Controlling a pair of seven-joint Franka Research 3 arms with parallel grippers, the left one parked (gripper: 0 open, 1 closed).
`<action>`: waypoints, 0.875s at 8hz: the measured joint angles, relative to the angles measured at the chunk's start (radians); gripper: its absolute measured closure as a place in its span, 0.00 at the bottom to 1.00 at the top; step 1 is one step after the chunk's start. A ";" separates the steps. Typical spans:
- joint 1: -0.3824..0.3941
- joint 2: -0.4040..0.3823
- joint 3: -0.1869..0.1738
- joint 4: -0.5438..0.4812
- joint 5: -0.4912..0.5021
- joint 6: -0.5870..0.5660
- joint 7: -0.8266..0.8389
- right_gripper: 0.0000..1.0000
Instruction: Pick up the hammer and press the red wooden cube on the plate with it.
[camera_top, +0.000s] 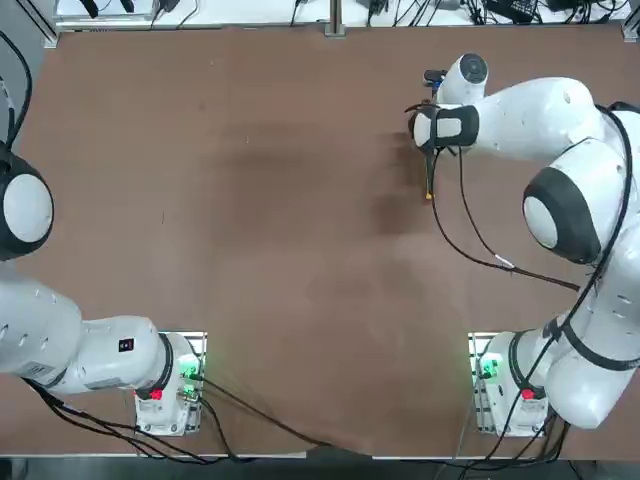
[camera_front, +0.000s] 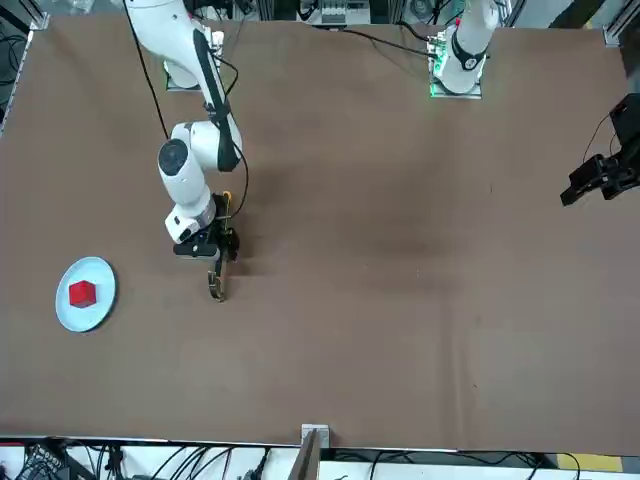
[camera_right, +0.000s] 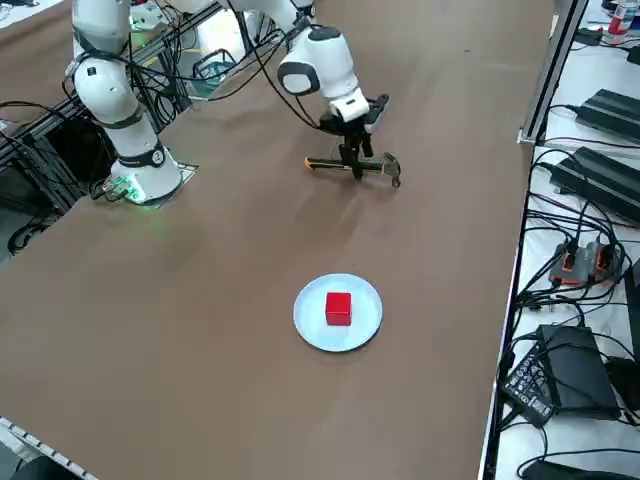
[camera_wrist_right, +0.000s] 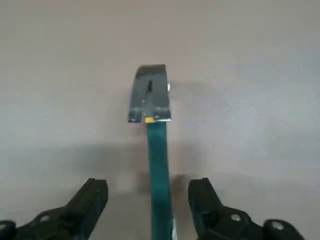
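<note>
The hammer (camera_wrist_right: 150, 95) lies flat on the brown table, its green handle running back between my right gripper's fingers. The right gripper (camera_wrist_right: 148, 192) is open, one finger on each side of the handle with a gap on both sides. In the right side view the gripper (camera_right: 352, 160) stands over the middle of the hammer (camera_right: 325, 163). The front view shows the hammer (camera_front: 216, 285) below the gripper (camera_front: 222, 245). The red wooden cube (camera_right: 338, 308) sits at the centre of the plate (camera_right: 365, 322), well apart from the hammer. Cube (camera_front: 82, 293) and plate (camera_front: 100, 275) show near the front view's left edge. In the top view the hammer's handle (camera_top: 430, 182) pokes out from under the wrist.
Cables trail from the right arm across the table (camera_top: 470, 235). The table's far edge carries a metal rail (camera_right: 545, 70), with electronics and cables beyond it. Bare brown tabletop (camera_right: 250, 260) lies between the hammer and the plate.
</note>
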 joint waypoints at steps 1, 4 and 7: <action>0.001 -0.026 -0.007 0.009 0.000 -0.052 0.007 0.00; 0.003 -0.158 -0.099 0.077 -0.048 -0.331 0.003 0.00; -0.004 -0.218 -0.208 0.285 -0.172 -0.690 0.002 0.00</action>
